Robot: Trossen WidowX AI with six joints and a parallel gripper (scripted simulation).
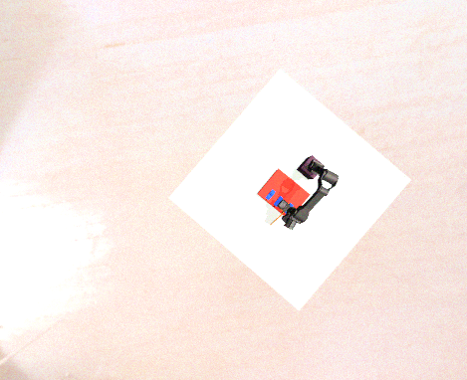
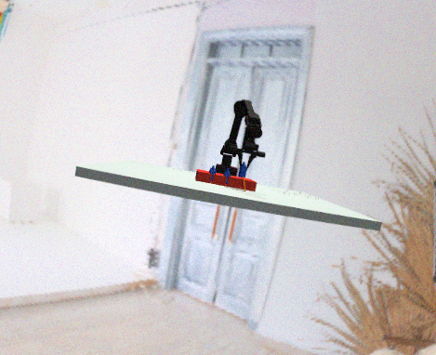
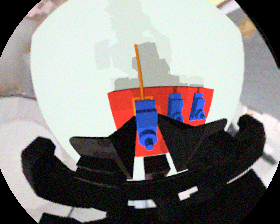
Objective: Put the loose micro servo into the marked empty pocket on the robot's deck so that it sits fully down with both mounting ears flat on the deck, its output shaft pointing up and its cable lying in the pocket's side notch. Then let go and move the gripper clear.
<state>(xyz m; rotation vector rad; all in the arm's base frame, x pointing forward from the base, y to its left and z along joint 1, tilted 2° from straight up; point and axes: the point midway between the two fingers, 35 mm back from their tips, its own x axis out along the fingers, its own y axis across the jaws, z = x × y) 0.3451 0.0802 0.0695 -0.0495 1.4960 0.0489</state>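
My gripper [image 3: 145, 117] [image 1: 286, 213] [image 2: 243, 164] is shut on the loose blue micro servo [image 3: 147, 129] [image 2: 243, 170]. It holds the servo upright above the near edge of the red deck [image 3: 122, 112] [image 1: 284, 185] [image 2: 223, 180]. The servo's orange cable [image 3: 138, 70] [image 1: 275, 220] trails away from it past the deck edge. Two other blue servos [image 3: 175, 106] [image 3: 199, 106] sit in the deck to the right in the wrist view. The held servo covers most of the marked pocket, of which only a bit of orange outline [image 3: 138, 100] shows.
The deck lies on a white table top [image 1: 239, 239] [image 2: 307, 204]. The arm's base [image 1: 311, 166] stands just beyond the deck's far side. The two seated servos stand close beside the held one.
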